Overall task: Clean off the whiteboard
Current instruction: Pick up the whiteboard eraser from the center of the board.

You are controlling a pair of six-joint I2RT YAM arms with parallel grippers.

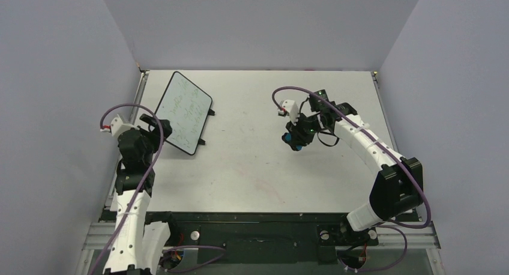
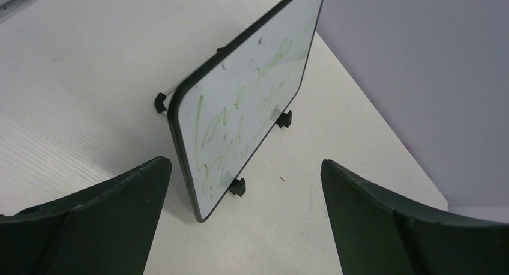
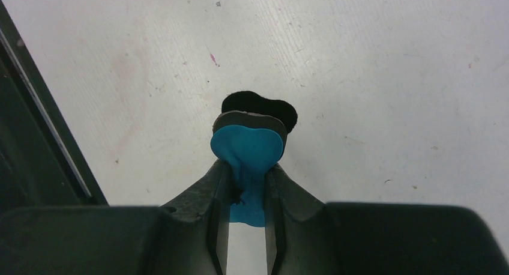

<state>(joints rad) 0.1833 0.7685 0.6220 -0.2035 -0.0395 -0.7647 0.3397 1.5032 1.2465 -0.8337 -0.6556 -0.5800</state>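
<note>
Your right gripper (image 3: 247,174) clamps the blue-and-black eraser (image 3: 247,144), whose blue body bulges out past the fingertips. The scuffed, stained tabletop (image 3: 390,77) spreads beyond it. Your left gripper (image 2: 245,164) stands wide with nothing in it. Just ahead of it, in the gap between its two fingers and touching neither, the whiteboard (image 2: 252,107) leans tilted on a wire stand with black feet (image 2: 238,187). The board's lower corner is the part nearest the gripper. Green handwriting (image 2: 222,116) runs across its white face. Seen from above, the board lies well to the left of your right gripper and the eraser it holds.
</note>
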